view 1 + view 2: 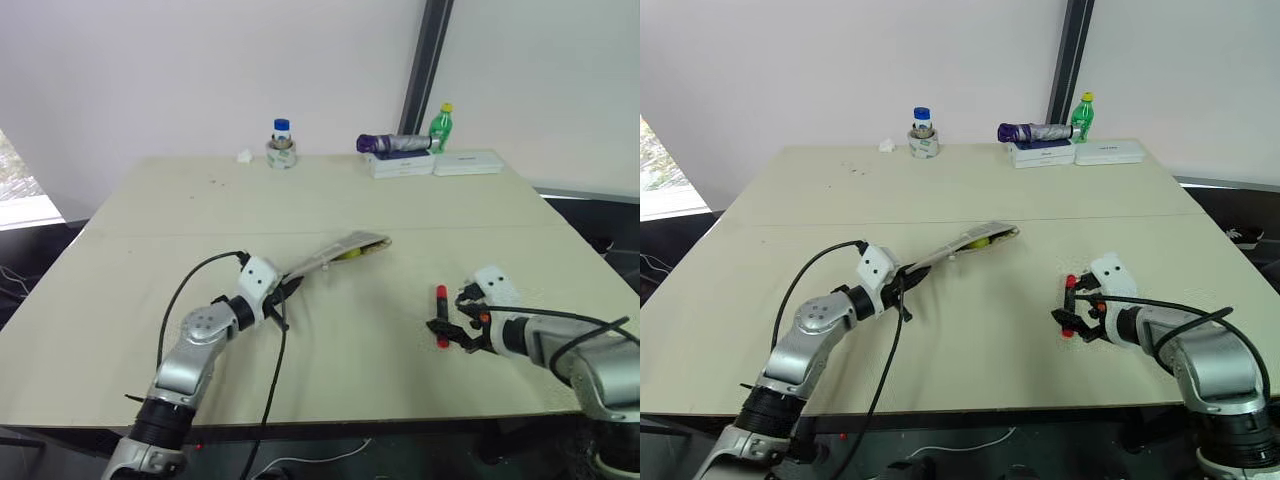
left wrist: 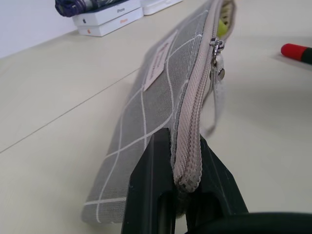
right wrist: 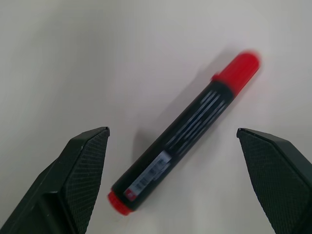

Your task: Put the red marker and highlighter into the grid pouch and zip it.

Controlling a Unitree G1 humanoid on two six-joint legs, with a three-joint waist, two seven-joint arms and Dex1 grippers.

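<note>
The left claw (image 1: 287,290) is clamped on the closed end of the grey white-gridded fabric pouch (image 1: 335,252), held above mid-worktop (image 1: 150,220), the yellow highlighter (image 1: 351,253) peeking from its mouth. The right claw (image 3: 173,170) gapes over the red-capped black marker (image 3: 183,129) right of the worktop's middle. The round marker lies askew between the fingers; closing could roll it away, and the tilted pouch may spill the highlighter.

I see the grid pouch (image 1: 335,252) held above the middle of the bench (image 1: 330,200), the highlighter (image 1: 350,253) in its open end. The red marker (image 1: 441,316) lies well right, between my right gripper's (image 3: 175,180) fingers (image 3: 80,175).
</note>
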